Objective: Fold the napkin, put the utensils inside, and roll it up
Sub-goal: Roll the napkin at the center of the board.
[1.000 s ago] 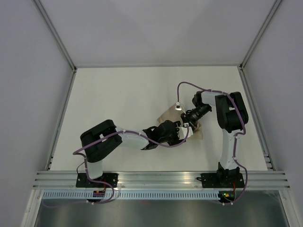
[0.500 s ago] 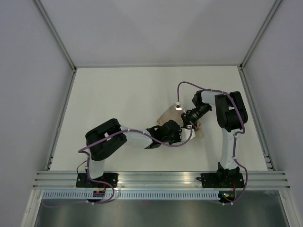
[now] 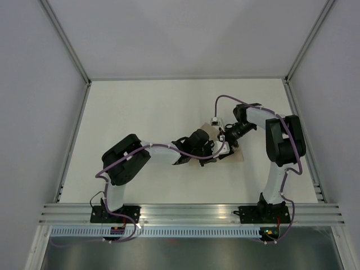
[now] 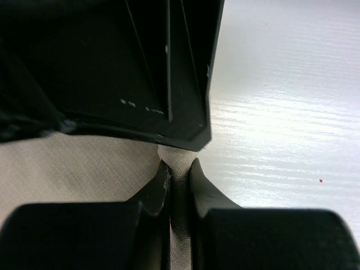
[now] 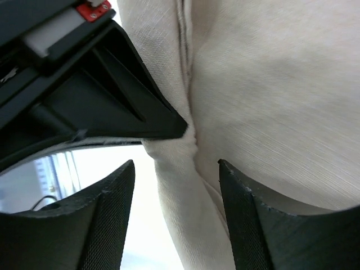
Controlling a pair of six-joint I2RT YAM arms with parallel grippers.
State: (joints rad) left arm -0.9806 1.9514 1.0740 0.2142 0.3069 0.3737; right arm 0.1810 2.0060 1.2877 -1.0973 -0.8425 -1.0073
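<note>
The tan napkin (image 3: 236, 156) lies bunched at mid-table, mostly covered by both wrists. My left gripper (image 3: 215, 151) comes in from the left. In the left wrist view the left gripper (image 4: 179, 166) is shut, pinching a narrow upright fold of the napkin (image 4: 73, 163). My right gripper (image 3: 225, 139) sits right against it from the right. The right wrist view shows the right gripper (image 5: 176, 163) open, its fingers (image 5: 107, 219) straddling a rolled edge of the napkin (image 5: 264, 84) without pressing it. The utensils are hidden.
The white table (image 3: 140, 107) is bordered by grey walls and metal rails (image 3: 73, 140). A purple cable (image 3: 225, 101) loops above the right wrist. The two grippers nearly touch, and the black body of the right one (image 4: 140, 67) fills the top of the left wrist view.
My left gripper has closed onto a fold of the napkin and shifted slightly away from me. My right gripper has opened, letting go of the cloth, and its arm swung right.
</note>
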